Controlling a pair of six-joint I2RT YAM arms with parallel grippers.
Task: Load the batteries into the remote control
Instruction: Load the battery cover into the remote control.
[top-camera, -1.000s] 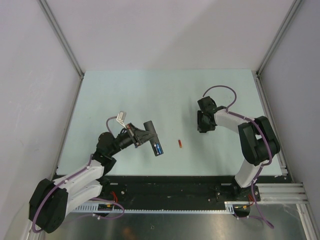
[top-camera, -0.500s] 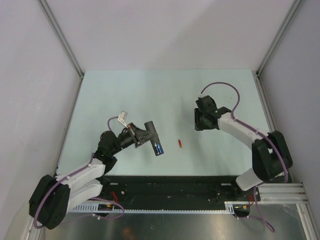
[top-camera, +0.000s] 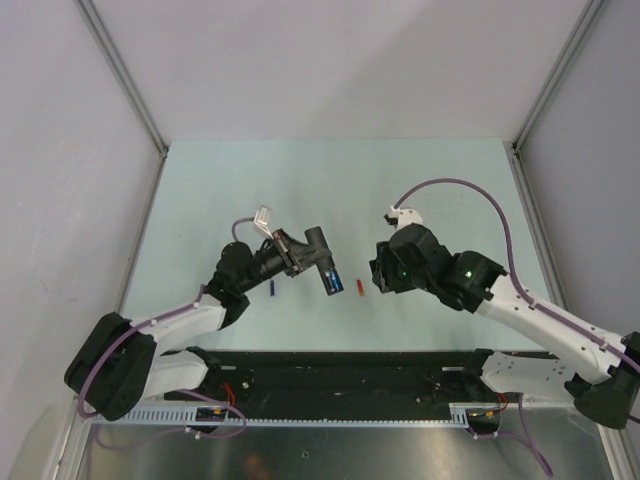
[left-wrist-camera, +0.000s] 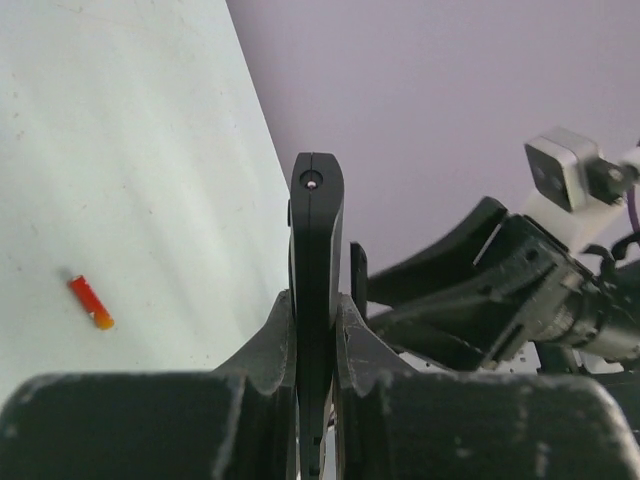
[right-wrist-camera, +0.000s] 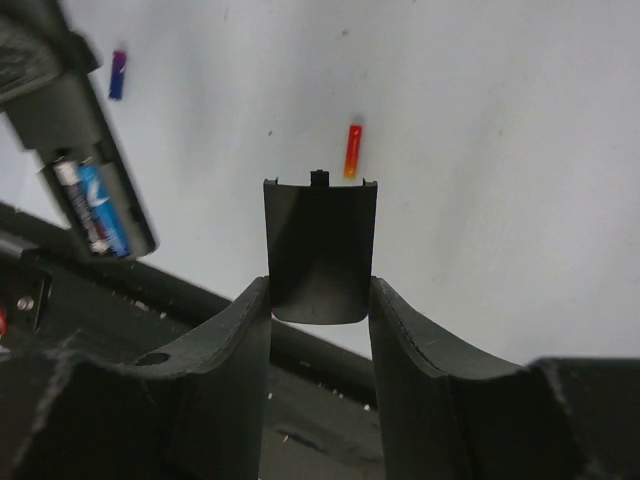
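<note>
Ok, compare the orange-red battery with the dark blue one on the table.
The orange-red battery shades red to orange; the dark blue battery is blue-violet. The orange-red battery lies between the remote control and the right gripper; the dark blue battery lies on the remote's other side. Both lie loose on the table.

A battery (top-camera: 361, 288) lies between remote control (top-camera: 324, 269) and right gripper (top-camera: 377, 279).
</note>
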